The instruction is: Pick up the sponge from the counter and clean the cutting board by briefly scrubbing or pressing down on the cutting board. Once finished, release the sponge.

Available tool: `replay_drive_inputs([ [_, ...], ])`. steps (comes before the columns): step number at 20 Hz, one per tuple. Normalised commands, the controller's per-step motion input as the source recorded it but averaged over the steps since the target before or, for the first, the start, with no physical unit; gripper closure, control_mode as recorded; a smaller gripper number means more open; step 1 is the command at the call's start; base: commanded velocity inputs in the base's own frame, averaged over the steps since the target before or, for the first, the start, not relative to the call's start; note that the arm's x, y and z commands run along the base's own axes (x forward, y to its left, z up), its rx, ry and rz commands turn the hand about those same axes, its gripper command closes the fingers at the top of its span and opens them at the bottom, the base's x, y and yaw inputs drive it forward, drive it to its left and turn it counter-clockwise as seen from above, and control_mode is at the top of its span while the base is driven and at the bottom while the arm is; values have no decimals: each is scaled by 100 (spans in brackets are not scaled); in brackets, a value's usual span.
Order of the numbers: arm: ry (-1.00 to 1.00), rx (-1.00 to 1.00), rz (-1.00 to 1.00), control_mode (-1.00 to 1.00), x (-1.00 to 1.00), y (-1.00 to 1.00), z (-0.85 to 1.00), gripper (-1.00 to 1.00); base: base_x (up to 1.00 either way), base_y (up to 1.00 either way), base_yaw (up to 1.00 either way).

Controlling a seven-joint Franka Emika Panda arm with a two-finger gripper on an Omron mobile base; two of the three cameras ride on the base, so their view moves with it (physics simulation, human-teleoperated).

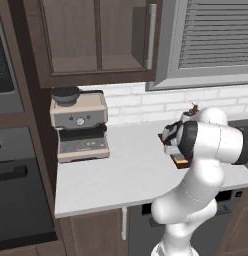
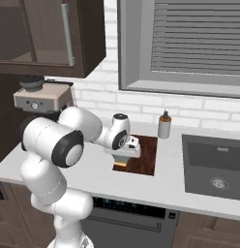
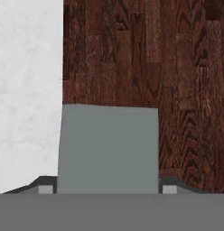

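The sponge (image 3: 108, 149) is a small block with a flat, matte grey-green top, and in the right base view a thin yellow layer shows under it (image 2: 121, 164). It sits between the two dark finger tips (image 3: 46, 186) of the gripper (image 3: 108, 187), which stand close against its left and right sides, so the gripper is clamped on the sponge. The sponge is over the near left corner of the cutting board (image 3: 145, 67), and its left side comes out a little past the board's left edge. It is pressed low, but the pictures cannot show surely if it touches the wood.

The cutting board (image 2: 143, 155) is a flat rectangle of dark reddish-brown wood with clear wavy grain. It lies on the counter (image 2: 93, 177), a smooth pale slab with a faint cloudy texture. At the far right corner of the board stands a small grey soap bottle (image 2: 164, 127) with a dark pump top. To the right is a dark rectangular sink (image 2: 213, 167) with a round metal drain. Far to the left stands a boxy beige coffee machine (image 1: 79, 127). The wall behind is white brick.
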Motion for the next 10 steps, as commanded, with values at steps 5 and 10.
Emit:
replay_drive_inputs([
  [5, 0, 0, 0, -100, 37, 0, -2, 100, 0, 0, 0],
  [10, 0, 0, -3, -100, 48, 0, -14, 100, 0, 0, 0],
])
